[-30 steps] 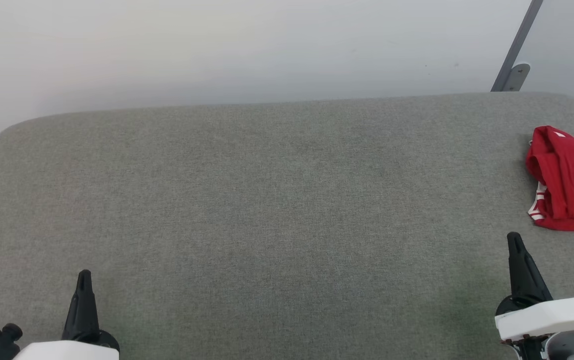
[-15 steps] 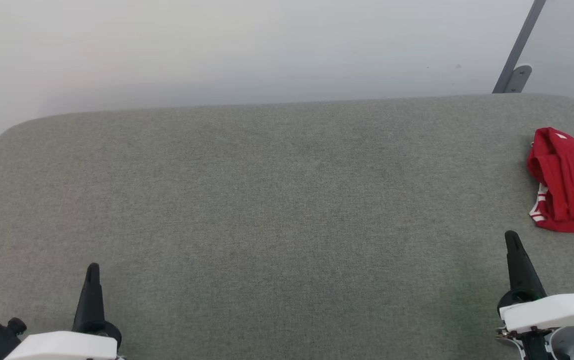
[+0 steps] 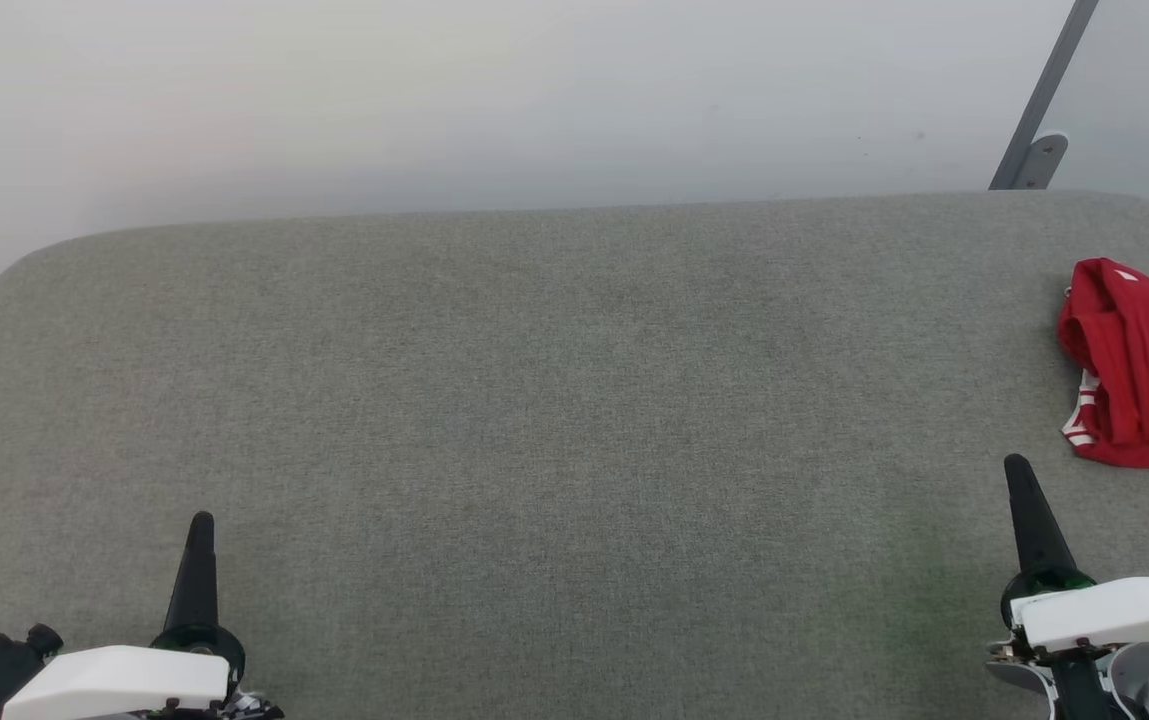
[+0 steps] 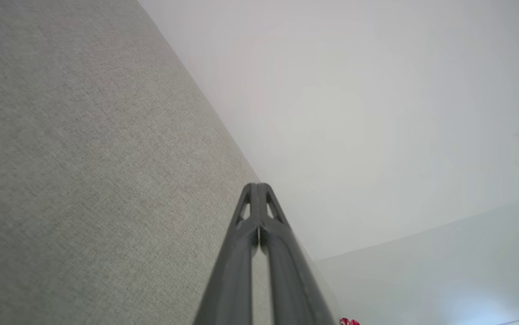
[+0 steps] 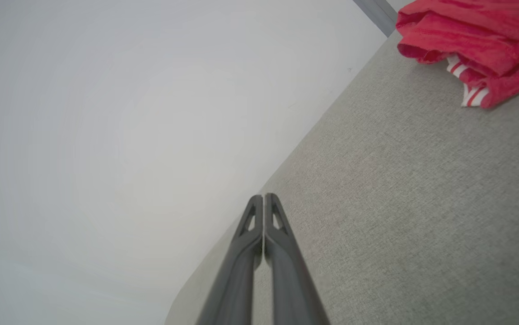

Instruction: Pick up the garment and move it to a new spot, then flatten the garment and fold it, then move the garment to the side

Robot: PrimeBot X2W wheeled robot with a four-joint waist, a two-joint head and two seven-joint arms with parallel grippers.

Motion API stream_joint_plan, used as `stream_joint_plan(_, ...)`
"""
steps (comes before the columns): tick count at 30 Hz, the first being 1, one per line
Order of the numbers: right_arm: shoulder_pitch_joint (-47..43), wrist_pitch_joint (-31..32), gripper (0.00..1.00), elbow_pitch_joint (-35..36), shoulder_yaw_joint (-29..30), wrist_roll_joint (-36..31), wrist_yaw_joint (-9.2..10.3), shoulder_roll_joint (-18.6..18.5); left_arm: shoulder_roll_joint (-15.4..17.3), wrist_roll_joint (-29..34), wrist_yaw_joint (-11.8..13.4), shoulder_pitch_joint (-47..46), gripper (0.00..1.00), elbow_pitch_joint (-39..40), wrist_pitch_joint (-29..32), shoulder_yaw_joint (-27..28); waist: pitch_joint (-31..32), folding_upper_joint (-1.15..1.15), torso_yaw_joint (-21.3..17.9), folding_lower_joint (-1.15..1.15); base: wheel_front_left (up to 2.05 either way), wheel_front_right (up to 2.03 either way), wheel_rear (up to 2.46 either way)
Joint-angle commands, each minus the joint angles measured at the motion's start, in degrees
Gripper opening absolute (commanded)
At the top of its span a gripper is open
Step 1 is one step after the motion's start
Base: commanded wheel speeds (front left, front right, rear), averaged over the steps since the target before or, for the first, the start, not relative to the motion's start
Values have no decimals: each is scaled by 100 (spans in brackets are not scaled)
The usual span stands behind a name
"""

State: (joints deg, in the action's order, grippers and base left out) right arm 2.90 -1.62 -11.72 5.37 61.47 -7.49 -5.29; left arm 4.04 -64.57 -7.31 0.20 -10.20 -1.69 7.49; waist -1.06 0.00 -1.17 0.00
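Both grippers are closed with nothing between the fingers. On my head view the left gripper (image 3: 201,522) hangs over the near left of the table (image 3: 554,400) and the right gripper (image 3: 1016,468) over the near right. Each wrist view shows its pair of matte dark fingers pressed together along their length, tapering to slim tips with small triangular cut-outs.

I read the table top as a grey-green woven fabric, finely flecked, flat, with rounded far corners. Behind it stands a smooth pale wall (image 3: 434,90), and a grey metal strut (image 3: 1044,100) leans at the far right.

I see the garment (image 3: 1139,365) lying on the table's right side, ahead of the right gripper and apart from it. It is soft red cloth in thick folded layers, with a rounded fold facing the table's middle and red-and-white striped trim peeking out at its near left corner. Its right part runs out of frame, so I cannot judge its long axis. No lettering shows on the folds I can see.
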Motion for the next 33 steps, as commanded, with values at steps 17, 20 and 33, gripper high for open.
stream_joint_plan(17, 190, 288, 0, -54, 47, 1065, -1, 81, -16, -971, -20, -305, 0, -99, 292, -31, 24, 0, 31, 0, 0, 0, 0)
stream_joint_plan(20, 192, 325, 0, -65, 54, 1217, -1, 95, -24, -1098, -21, -333, 0, -120, 335, -34, 28, 0, 37, 0, 0, 0, 0)
stream_joint_plan(33, 260, 496, 0, -120, 82, 1840, 0, 146, -59, -1670, -24, -456, 0, -209, 503, -54, 45, 0, 60, 0, 0, 0, 0)
